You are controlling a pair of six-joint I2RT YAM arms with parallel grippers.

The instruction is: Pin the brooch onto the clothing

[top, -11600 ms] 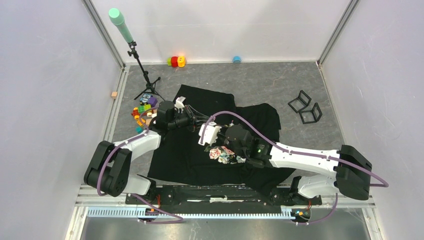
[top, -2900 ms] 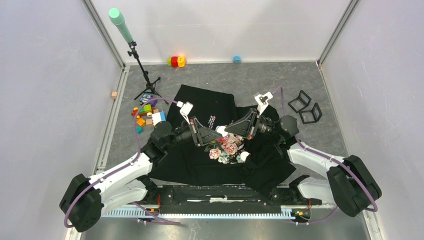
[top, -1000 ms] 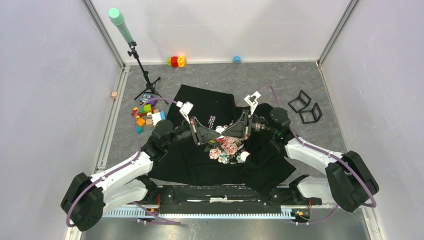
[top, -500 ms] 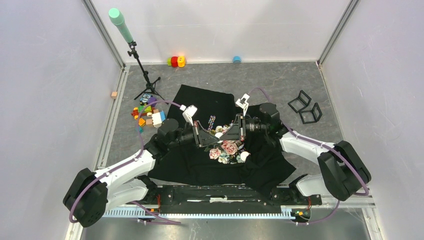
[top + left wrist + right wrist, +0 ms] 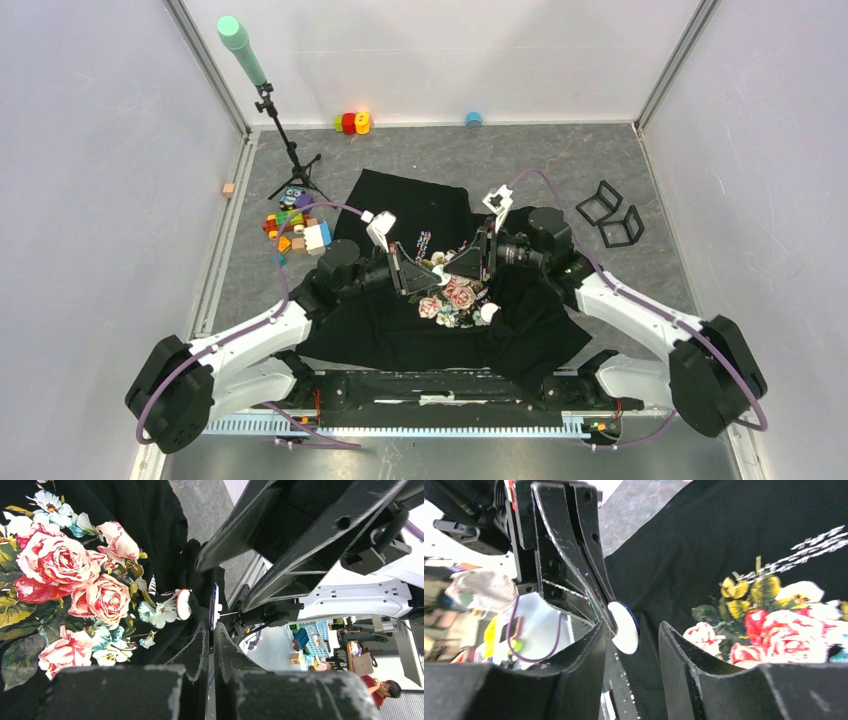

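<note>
Left gripper is pinching the brooch, likely a light, stiff disc, by its rim at centre frame. Right gripper is hanging spread beside it. Limp clothing is lying beneath on the tabletop; the pin is possibly hidden.

Pale walls box in a grey marbled tabletop. A black tripod stands near its far-left corner; toy blocks lie by the tripod's feet, two black frames well right of it.
</note>
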